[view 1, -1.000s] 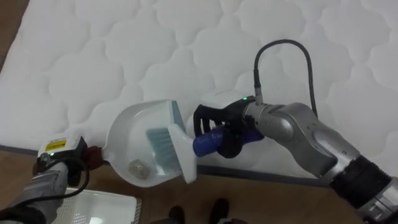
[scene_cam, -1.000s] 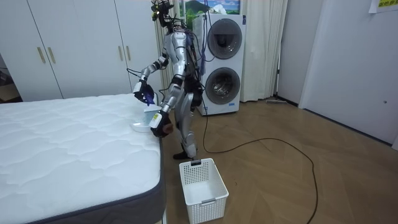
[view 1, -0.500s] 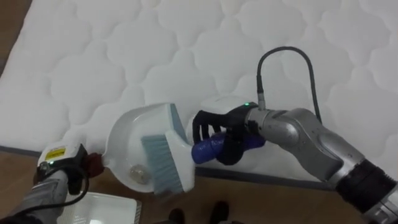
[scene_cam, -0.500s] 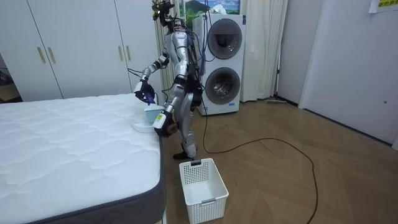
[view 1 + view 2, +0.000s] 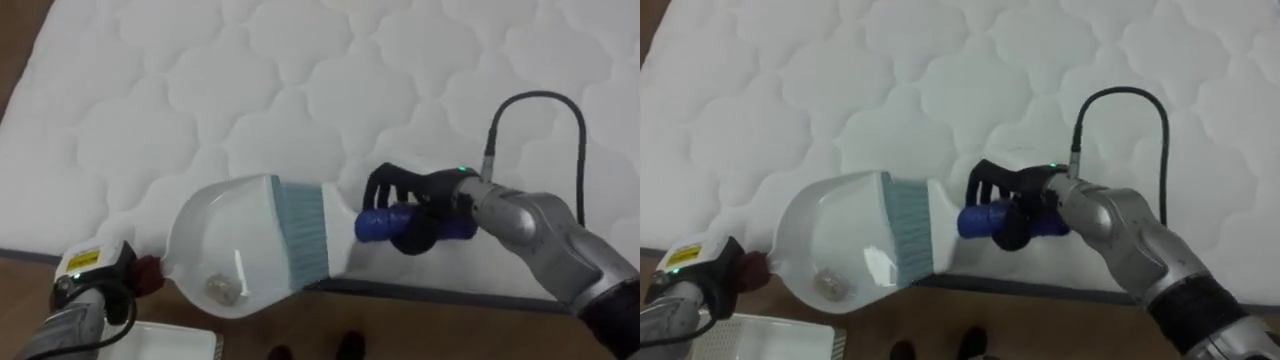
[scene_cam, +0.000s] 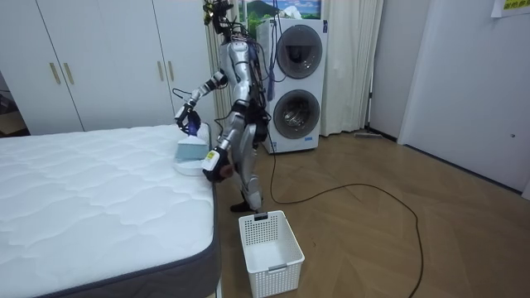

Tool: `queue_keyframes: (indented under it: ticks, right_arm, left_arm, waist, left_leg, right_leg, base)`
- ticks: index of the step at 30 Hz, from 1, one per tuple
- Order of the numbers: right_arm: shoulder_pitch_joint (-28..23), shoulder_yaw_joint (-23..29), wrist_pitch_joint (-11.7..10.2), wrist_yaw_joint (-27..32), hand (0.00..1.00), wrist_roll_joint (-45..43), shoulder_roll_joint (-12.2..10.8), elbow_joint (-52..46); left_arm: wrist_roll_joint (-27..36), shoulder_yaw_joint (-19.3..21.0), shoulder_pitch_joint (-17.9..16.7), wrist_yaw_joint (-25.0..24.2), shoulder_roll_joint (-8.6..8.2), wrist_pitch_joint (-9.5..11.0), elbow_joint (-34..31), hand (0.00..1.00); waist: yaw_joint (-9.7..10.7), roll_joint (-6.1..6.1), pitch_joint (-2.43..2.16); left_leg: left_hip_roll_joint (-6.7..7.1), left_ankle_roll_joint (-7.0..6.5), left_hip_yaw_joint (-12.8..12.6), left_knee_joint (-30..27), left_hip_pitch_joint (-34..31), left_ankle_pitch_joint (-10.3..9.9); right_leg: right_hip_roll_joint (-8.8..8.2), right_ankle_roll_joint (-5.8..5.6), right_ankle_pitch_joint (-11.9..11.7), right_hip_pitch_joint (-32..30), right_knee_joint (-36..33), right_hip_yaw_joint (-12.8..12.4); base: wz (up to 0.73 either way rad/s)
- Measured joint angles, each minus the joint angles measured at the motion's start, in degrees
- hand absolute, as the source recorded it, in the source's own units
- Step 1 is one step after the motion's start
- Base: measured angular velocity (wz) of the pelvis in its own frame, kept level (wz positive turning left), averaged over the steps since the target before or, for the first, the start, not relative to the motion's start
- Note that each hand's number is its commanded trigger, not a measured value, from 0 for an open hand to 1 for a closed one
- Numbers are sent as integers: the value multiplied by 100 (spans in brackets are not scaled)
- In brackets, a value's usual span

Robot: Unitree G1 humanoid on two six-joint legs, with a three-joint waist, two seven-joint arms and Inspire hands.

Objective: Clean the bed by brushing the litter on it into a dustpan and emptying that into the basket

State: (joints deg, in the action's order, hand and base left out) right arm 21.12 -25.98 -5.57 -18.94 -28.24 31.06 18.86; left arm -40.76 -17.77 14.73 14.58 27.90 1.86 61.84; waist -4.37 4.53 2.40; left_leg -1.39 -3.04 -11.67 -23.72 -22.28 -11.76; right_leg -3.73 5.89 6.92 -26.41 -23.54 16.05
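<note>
The left hand (image 5: 103, 290) sits at the lower left, closed on the dustpan's dark red end. Below it a white basket (image 6: 277, 277) stands on the floor by the bed. The white dustpan (image 5: 225, 235) hangs at the edge of the mattress (image 5: 200, 90), with one small pale scrap (image 5: 221, 290) inside. A brush (image 5: 300, 235) lays its teal bristles across the pan's mouth, and the right hand (image 5: 412, 205) grips its blue handle.

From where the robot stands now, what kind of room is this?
Probably a bedroom in a home that also holds the laundry: a bed with a bare white quilted top, tall white wardrobe doors behind it, and two stacked washing machines.
</note>
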Motion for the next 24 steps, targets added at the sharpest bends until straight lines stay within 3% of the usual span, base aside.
queue_keyframes:
  ticks: [4,5,6,7,10,14,19,24]
  right_arm:
    - [-274,547,-6,355,97,2,-2,8]
    - [-374,741,-4,444,55,37,-3,6]
    - [-497,934,-2,539,35,80,0,4]
    - [-568,1010,0,595,0,96,2,4]
    - [-1047,1544,1,953,0,155,35,-72]
    - [-1462,2038,11,1400,0,290,35,-102]
    - [-1705,2538,22,1902,0,798,33,-97]
    - [-1733,2640,21,2235,0,911,-50,-107]
  left_arm:
    - [5,293,-300,12,0,-20,-391,100]
    - [3,407,-435,27,-2,-20,-530,100]
    - [14,477,-538,32,-2,-20,-617,100]
    - [16,502,-578,32,-5,-20,-632,100]
    - [-10,811,-898,34,-23,-35,-1047,100]
    - [22,1223,-1377,129,-107,-55,-1587,100]
    - [24,1402,-1902,143,-259,-62,-2171,100]
    - [80,1443,-2219,59,-314,-67,-2654,100]
  waist:
    - [96,-14,-18]
    - [97,-15,-51]
    - [105,-16,-80]
    - [112,-22,-95]
    - [162,-109,-216]
    - [258,-249,-291]
    - [304,-282,-285]
    - [339,-278,-281]
  left_leg:
    - [-17,0,-7,51,228,-7]
    - [-13,-2,-46,131,332,-10]
    - [0,-2,-75,225,467,-9]
    - [1,-2,-82,254,540,-9]
    - [-1,5,-84,427,930,-6]
    - [11,17,-83,752,1421,3]
    - [34,62,-87,1197,2113,36]
    - [9,77,-61,1259,2278,42]
  right_leg:
    - [41,-20,-10,242,128,-12]
    - [46,-24,-8,299,167,-36]
    - [51,-34,-5,388,189,-68]
    - [58,-41,0,447,199,-80]
    - [122,-78,-10,844,388,-119]
    - [181,-129,-37,1334,653,-148]
    - [271,-176,-35,1928,909,-198]
    - [332,-186,-40,2137,1116,-173]
  base:
    - [-2]
    - [-15]
    - [-15]
    - [-11]
    - [-3]
    - [-3]
    - [-7]
    - [0]
